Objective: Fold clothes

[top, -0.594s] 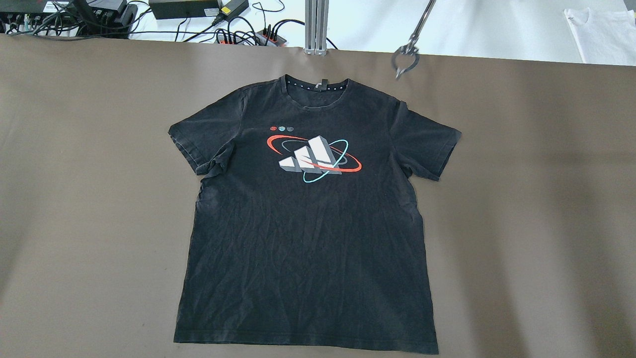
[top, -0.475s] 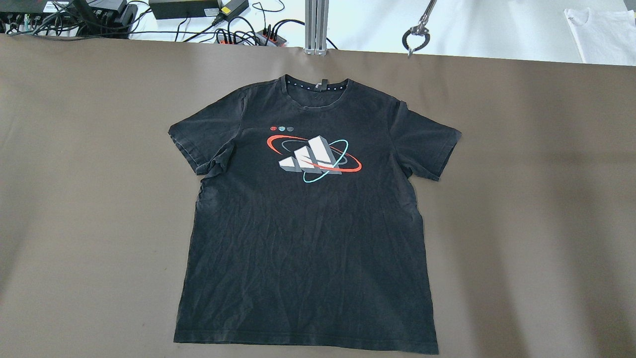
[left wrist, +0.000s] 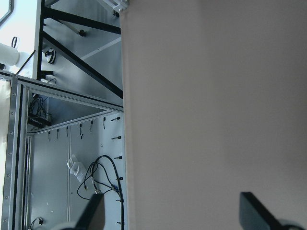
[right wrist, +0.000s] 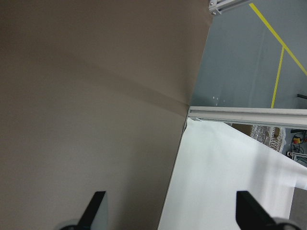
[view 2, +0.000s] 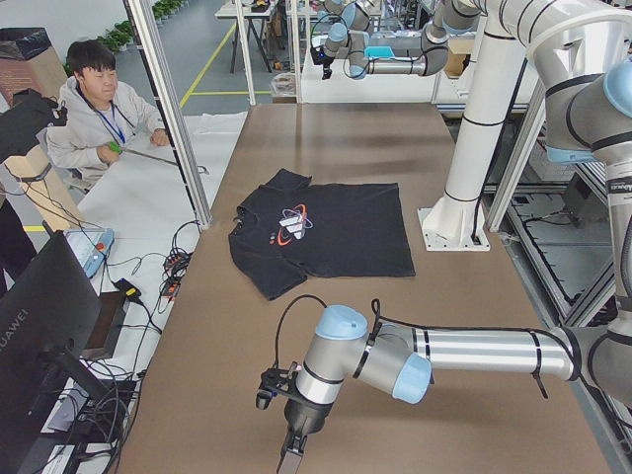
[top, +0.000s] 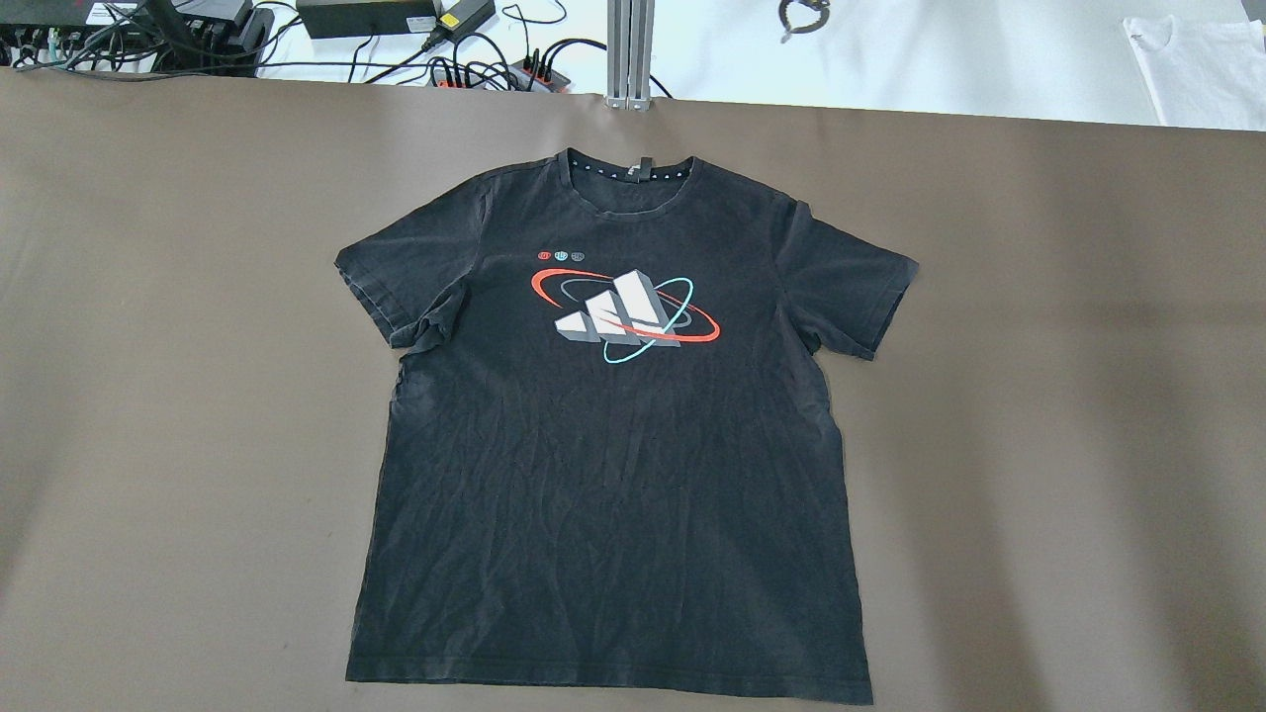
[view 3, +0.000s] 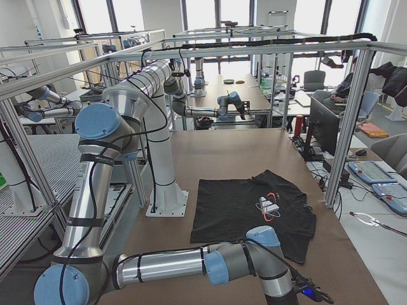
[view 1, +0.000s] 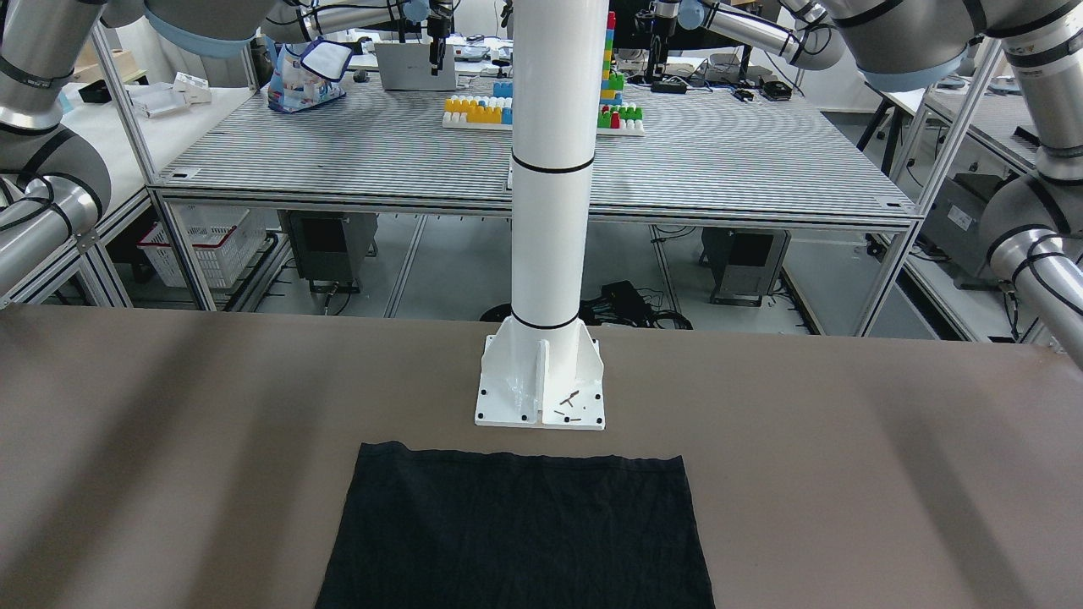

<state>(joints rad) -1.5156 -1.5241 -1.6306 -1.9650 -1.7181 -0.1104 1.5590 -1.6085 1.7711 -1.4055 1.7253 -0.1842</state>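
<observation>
The black T-shirt point(top: 613, 435) lies flat on the brown table point(top: 198, 396), with its white, red and teal print point(top: 623, 316) facing up and its collar at the far edge. It also shows in the front view point(view 1: 516, 533), the left view point(view 2: 326, 232) and the right view point(view 3: 248, 203). My left gripper point(left wrist: 172, 215) is open and empty over bare table near an edge, well away from the shirt. It also shows in the left view point(view 2: 291, 454). My right gripper point(right wrist: 172, 211) is open and empty over the table's edge. Neither gripper shows in the overhead view.
The white pole point(view 1: 550, 169) stands on its base point(view 1: 541, 389) just behind the shirt's hem. An operator point(view 2: 94, 104) sits beyond the far edge with a metal grabber tool point(top: 796, 12). Cables and power bricks point(top: 366, 20) and a white cloth point(top: 1197, 69) lie there too.
The operator's grabber tool has pulled back from the table's far edge, up toward the top of the overhead view. The shirt has not moved.
</observation>
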